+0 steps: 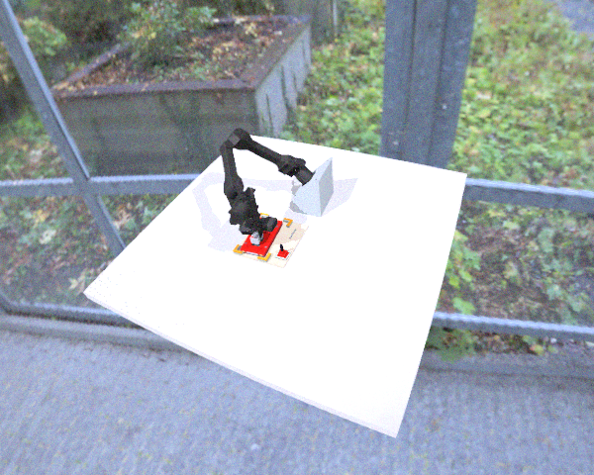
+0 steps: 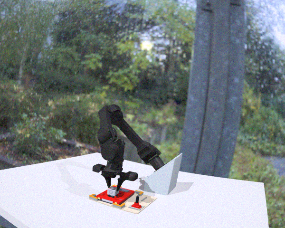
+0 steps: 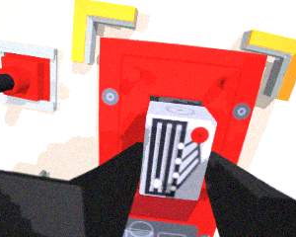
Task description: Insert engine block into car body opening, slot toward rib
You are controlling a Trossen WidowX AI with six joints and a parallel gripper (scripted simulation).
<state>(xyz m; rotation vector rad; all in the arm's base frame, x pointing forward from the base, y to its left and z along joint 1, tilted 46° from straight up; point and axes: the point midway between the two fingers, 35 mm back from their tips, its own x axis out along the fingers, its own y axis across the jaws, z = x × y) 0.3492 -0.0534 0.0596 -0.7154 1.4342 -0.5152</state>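
Jaws (image 1: 256, 233) (image 2: 113, 188) grip 1 engine block (image 1: 256, 237) (image 2: 112, 191) (image 3: 177, 153) over red body (image 1: 271, 239) (image 2: 126, 194) (image 3: 183, 64).

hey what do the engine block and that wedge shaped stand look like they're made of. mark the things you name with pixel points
The engine block (image 1: 256, 237) (image 2: 112, 192) (image 3: 179, 153): perhaps painted plastic or metal, pale grey with crisp black stripes. The wedge-shaped stand (image 1: 315, 191) (image 2: 166, 179): possibly matte plastic, uniformly pale without grain.

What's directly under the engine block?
Under the engine block is the red car body; a dark strip of its opening shows past the block's edge. The rest, and the rib, are covered.
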